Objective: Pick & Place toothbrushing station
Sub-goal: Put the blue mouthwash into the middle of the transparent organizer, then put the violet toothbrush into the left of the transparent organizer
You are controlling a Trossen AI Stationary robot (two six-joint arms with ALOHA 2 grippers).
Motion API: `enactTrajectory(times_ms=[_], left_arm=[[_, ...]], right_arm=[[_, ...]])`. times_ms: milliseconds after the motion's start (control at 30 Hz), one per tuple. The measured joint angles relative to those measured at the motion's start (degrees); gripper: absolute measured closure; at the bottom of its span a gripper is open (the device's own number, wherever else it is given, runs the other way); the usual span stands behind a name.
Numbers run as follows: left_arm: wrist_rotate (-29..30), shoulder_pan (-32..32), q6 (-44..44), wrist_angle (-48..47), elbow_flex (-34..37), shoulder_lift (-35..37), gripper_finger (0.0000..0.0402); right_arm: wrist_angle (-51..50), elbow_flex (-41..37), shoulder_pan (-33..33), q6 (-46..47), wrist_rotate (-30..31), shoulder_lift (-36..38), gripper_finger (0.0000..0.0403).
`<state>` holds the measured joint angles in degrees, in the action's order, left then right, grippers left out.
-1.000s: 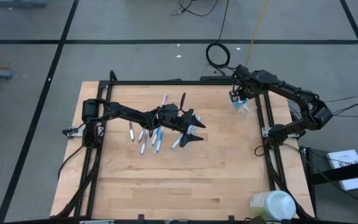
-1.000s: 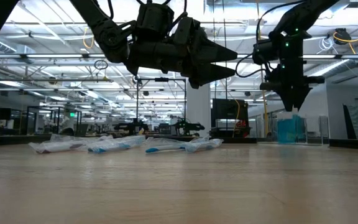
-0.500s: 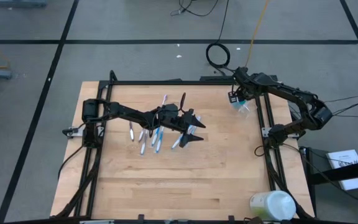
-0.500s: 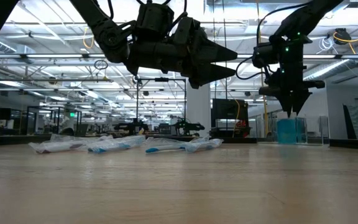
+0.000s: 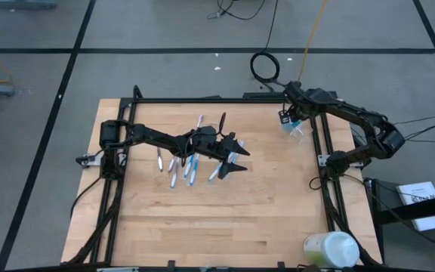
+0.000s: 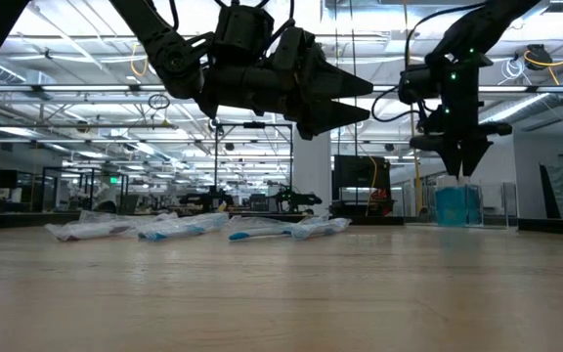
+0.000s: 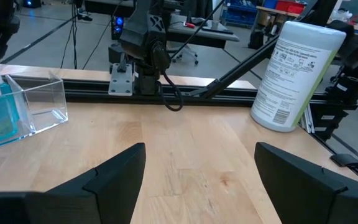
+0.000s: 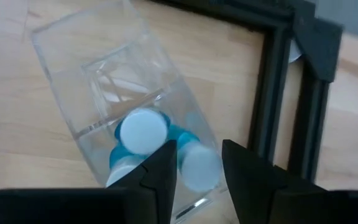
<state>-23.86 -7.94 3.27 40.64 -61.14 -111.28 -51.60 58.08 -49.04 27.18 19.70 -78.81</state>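
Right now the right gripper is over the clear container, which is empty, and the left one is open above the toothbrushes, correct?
Not empty. The right wrist view shows white-capped teal bottles standing inside the clear container. Otherwise yes: the right gripper is over that container, and the left gripper, open, is above the toothbrushes.

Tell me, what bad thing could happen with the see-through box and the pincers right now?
The right pincer hangs just above the clear box, fingers parted over the white-capped teal bottles. If it swings sideways, it might clip a wall and tip the box.

The box stands near the black frame rail, so a nudge could jam it there.

The left pincer hovers open over the toothbrushes; dropping down, it might scatter them.
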Motion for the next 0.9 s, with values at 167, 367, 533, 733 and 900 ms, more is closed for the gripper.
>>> enactTrajectory(times_ms=[167, 367, 533, 733, 900], left_arm=[[0.0, 0.0, 0.0, 0.0, 0.0, 0.0, 0.0096], [0.0, 0.0, 0.0, -0.1, 0.0, 0.0, 0.0096], [0.0, 0.0, 0.0, -0.1, 0.0, 0.0, 0.0096], [0.0, 0.0, 0.1, -0.2, 0.0, 0.0, 0.0096], [0.0, 0.0, 0.1, -0.2, 0.0, 0.0, 0.0096]], right_arm=[[0.3, 0.0, 0.0, -0.2, -0.3, 2.1, 0.0279], [0.0, 0.0, 0.0, -1.0, -0.4, 4.8, 0.0278], [-0.2, 0.0, 0.0, -4.5, -1.6, 8.1, 0.0278], [-0.3, 0.0, 0.0, -7.1, -10.5, 13.5, 0.0284], [0.4, 0.0, 1.1, -8.5, -14.0, 20.1, 0.0286]])
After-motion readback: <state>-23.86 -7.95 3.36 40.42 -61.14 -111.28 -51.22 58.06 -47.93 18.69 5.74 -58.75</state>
